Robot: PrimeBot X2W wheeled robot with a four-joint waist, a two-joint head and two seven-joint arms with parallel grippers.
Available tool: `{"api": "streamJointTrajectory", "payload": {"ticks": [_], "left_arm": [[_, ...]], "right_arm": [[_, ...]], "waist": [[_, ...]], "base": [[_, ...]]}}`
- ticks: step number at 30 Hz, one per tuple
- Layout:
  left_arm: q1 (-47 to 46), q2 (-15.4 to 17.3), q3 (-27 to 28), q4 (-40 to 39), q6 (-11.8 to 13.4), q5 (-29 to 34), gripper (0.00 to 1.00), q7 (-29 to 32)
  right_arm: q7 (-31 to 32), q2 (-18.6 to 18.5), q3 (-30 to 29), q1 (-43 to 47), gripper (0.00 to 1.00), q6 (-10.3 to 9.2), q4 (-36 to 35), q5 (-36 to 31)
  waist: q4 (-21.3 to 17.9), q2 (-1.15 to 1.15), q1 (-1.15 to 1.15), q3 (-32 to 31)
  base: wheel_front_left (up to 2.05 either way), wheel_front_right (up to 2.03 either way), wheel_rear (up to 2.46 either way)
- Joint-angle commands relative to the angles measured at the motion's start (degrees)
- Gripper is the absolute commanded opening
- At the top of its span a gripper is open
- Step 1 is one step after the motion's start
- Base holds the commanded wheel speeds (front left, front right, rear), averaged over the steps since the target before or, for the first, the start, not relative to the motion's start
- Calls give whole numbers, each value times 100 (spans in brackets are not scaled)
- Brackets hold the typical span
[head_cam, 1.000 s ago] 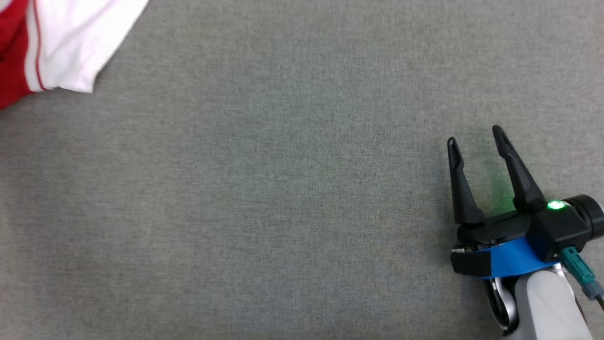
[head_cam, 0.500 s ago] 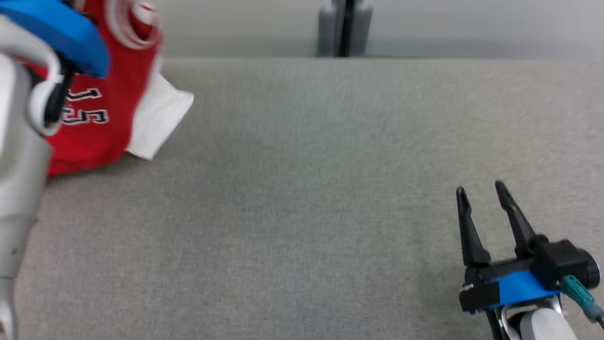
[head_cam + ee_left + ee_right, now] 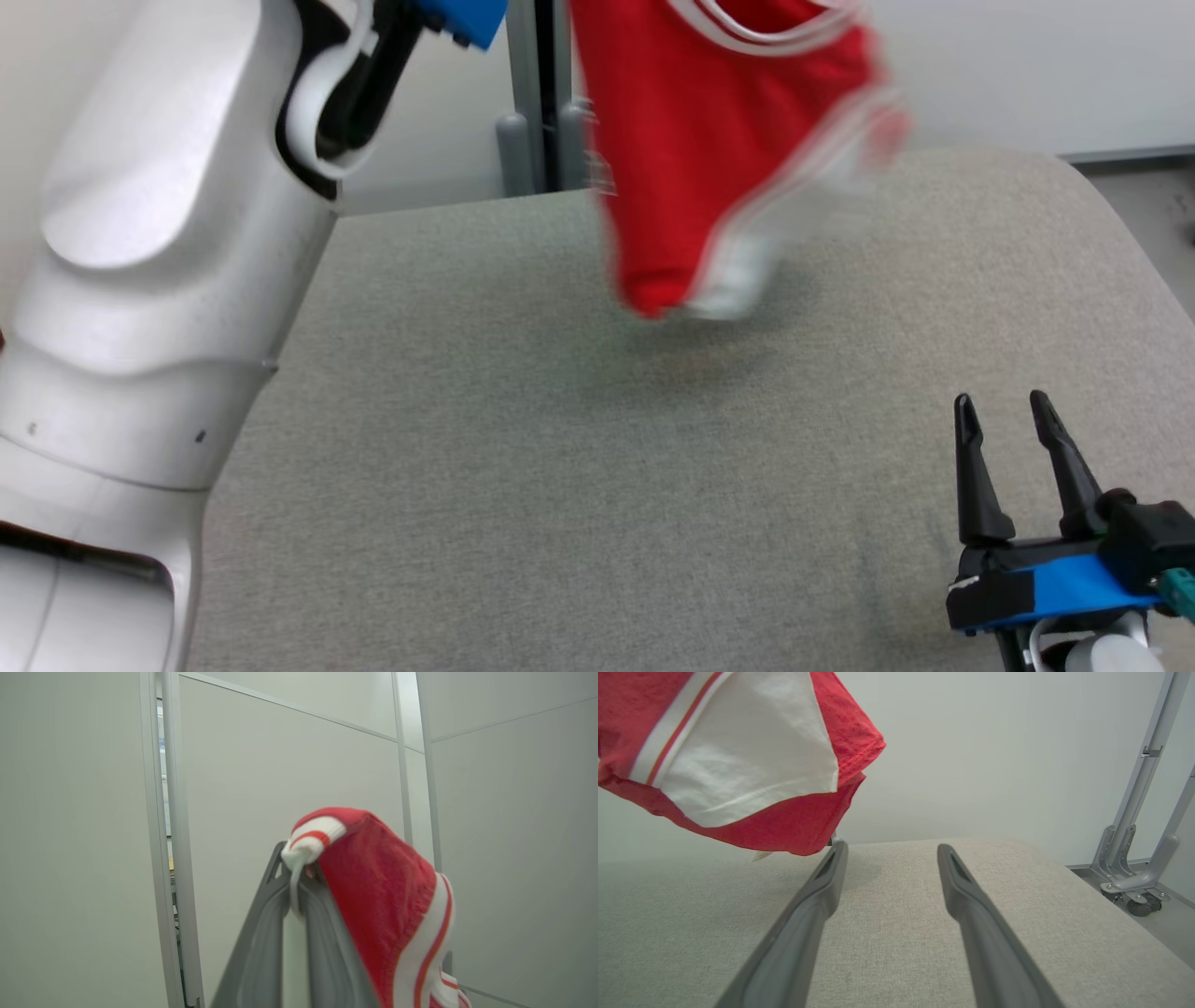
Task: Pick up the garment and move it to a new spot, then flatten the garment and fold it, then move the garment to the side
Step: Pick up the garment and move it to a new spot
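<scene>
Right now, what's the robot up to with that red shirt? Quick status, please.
Left gripper shut on red jersey, at its trim. Right gripper open, empty. Jersey hanging above grey surface, blurred. Nothing seen in its way.

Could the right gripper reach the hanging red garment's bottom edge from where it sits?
Probably yes: the right gripper is open, and nothing stands between it and the garment dangling from the left gripper.

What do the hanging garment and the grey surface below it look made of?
The garment looks like light sports mesh, matte: the red part shows tiny dimples, the white panel is smoother. The surface looks like matte woven upholstery, fine weave visible, possibly padded given its rounded corner.
</scene>
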Motion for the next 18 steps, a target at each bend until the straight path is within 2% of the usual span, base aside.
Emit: {"api": "streamJointTrajectory", "payload": {"ticks": [1, 8, 13, 14, 16, 18], "left_arm": [[274, 20, -40, 194, -1, -66, 0, -31], [1315, 202, -111, 1346, 50, -202, 0, -263], [1801, 493, -88, 2377, 138, -132, 0, -639], [1856, 548, -128, 2536, 140, -70, 36, -714], [1893, 638, -132, 2779, 164, -12, 100, -870], [1851, 692, -107, 2918, 174, 58, 100, -993]], "right_arm": [[-4, -22, -54, -92, 100, 1, -32, 39], [-4, -22, -298, -324, 100, 1, -83, 60], [-4, -23, -214, -507, 100, 1, -113, 138], [-4, -23, -198, -542, 100, 1, -114, 158], [-4, -22, -165, -600, 100, 1, -118, 179], [-4, -23, -146, -672, 100, 1, -129, 204]], "waist": [[-52, 0, 2, 83], [-215, 0, 2, 612], [-322, 0, 2, 1032], [-332, 0, 2, 1106], [-340, 0, 2, 1247], [-334, 0, 2, 1371]], "base": [[0, 0, 0], [0, 0, 0], [0, 0, 0], [0, 0, 0], [0, 0, 0], [0, 0, 0]]}}
